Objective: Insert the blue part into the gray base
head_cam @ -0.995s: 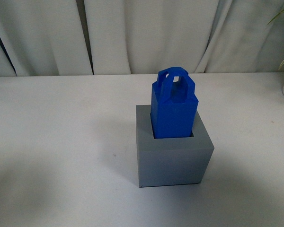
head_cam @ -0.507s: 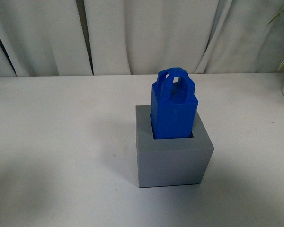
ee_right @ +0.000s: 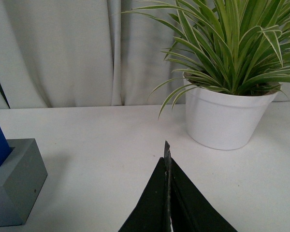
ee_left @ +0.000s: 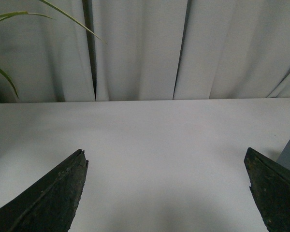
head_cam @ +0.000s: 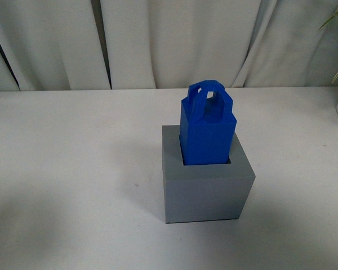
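Blue part (head_cam: pixel 207 130) is seated upright in gray base (head_cam: pixel 205 180); left gripper (ee_left: pixel 166 193) is spread empty, right gripper (ee_right: pixel 167 203) is closed empty, both are clear.

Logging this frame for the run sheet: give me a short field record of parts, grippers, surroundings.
blue part: bright blue plastic block with looped handles, upright, lower end inside the recess, upper portion standing above it
gray base: matte gray cube on the white table
left gripper: open, nothing between its fingers, away from the base
right gripper: shut, empty, away from the base
arms in front view: none
other: potted plant in white pot on the table
backdrop: white curtain
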### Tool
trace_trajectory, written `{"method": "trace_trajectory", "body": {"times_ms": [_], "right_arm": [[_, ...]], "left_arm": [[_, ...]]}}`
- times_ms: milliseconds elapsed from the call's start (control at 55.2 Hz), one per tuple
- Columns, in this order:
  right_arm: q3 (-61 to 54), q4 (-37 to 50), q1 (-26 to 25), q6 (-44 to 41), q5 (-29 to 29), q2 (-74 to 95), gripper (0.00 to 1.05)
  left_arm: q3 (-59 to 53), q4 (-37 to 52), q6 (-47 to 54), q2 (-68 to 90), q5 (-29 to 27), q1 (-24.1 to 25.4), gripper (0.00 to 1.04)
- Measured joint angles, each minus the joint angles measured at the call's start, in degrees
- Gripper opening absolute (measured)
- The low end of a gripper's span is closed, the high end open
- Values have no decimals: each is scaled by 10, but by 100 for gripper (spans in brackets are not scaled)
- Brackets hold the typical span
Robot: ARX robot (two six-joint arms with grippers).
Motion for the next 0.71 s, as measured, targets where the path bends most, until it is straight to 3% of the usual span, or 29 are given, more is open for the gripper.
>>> {"method": "trace_trajectory", "body": {"times_ms": [217,290,434,706], "right_arm": [[0,0,0,0,0,0,57],[0,0,0,0,0,0,68],[0,0,0,1,0,0,99],[0,0,0,1,0,0,97]], "left_arm": [[0,0,0,0,0,0,99],[0,0,0,0,0,0,99],[0,0,0,0,0,0,99],[0,0,0,0,0,0,99]]}}
